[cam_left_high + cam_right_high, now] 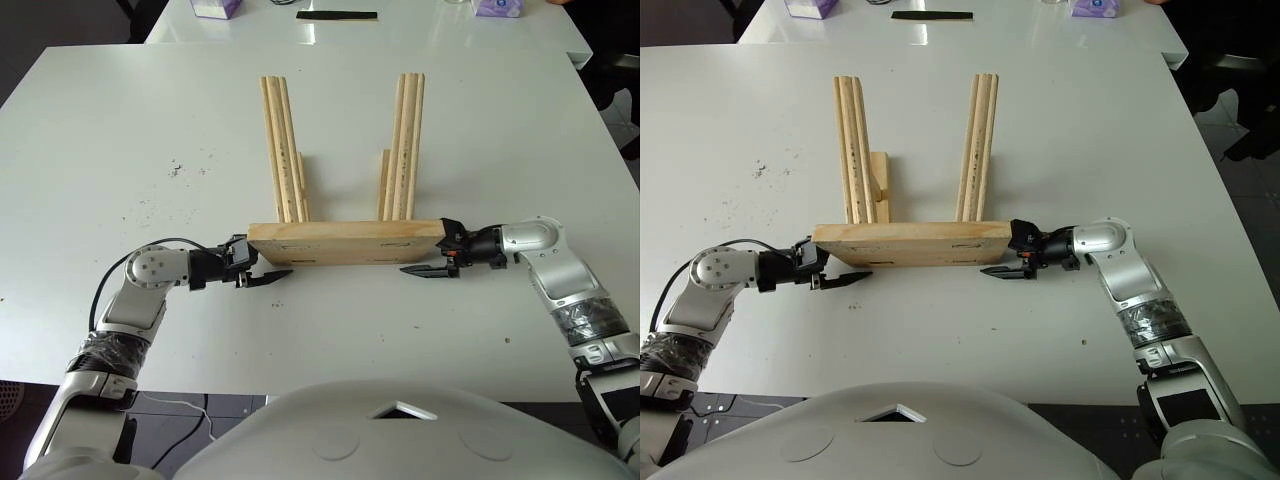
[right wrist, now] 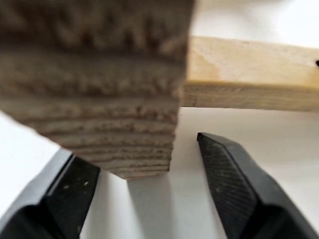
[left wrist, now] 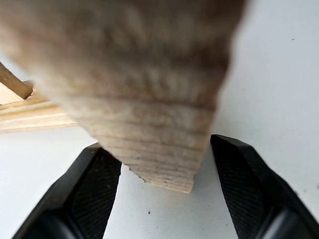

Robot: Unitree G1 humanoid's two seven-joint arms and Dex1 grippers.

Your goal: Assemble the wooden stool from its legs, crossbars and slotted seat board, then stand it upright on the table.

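The left gripper (image 1: 258, 265) lay low over the white table (image 1: 100, 120) at the left end of the pale, rectangular wooden seat board (image 1: 345, 243). Its black ribbed fingers (image 3: 94, 189) were spread apart, one on each side of the board's end. Table surface showed between the wood and one finger, so the claw was not clamped.

The seat board stood on its long edge, near the robot and running across the table. The stool therefore lay on its side, not upright. From the board's far face the left group of light wooden legs (image 1: 283, 150) ran away from the robot, resting on the table. The right group of light wooden legs (image 1: 405, 145) ran almost parallel to it, well apart. A short wooden crossbar piece (image 1: 384, 185) sat just inside the right group, close to the board.

The right gripper (image 1: 432, 255) met the board's right end. Its dark fingers (image 2: 229, 184) were likewise parted around the end grain, with a clear gap on one side.

Dark specks (image 1: 178, 170) marked the table left of the stool. On the white table behind stood a purple box (image 1: 215, 8), a flat black strip (image 1: 336, 15) and a second purple box (image 1: 497, 8).
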